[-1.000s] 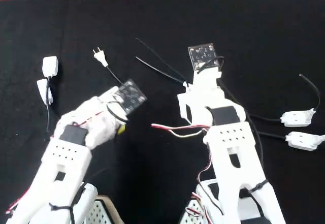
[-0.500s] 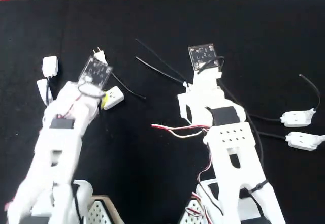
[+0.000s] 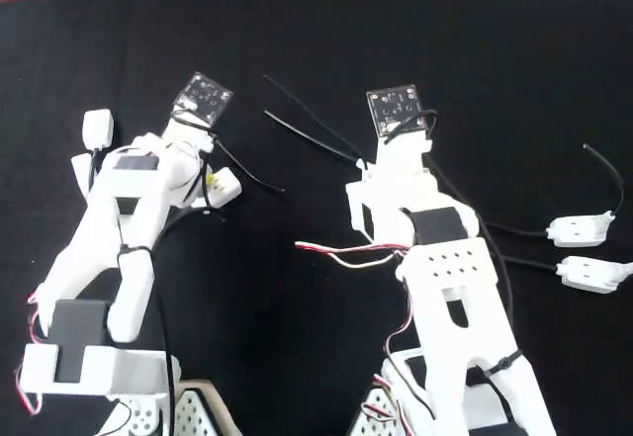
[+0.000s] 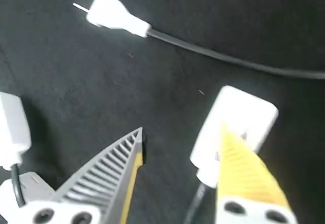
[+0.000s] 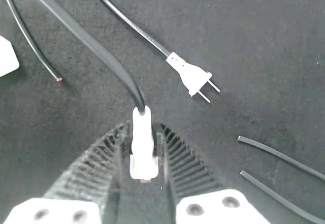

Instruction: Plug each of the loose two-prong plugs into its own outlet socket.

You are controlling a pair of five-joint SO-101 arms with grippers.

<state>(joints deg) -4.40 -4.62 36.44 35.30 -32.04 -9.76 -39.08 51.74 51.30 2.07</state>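
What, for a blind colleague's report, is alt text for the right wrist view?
The right end effector grips a white plug on a black cord; a second two-prong plug lies loose nearby on the black table.

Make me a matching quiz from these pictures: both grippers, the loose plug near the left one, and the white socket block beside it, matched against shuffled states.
Things:
1. left gripper
2. right gripper
3. loose plug
4. socket block

States:
A. shut on a white plug
B. lying on the black table, two prongs bare
C. jaws open
D. partly hidden behind the yellow jaw

Pairs: 1-C, 2-A, 3-B, 4-D
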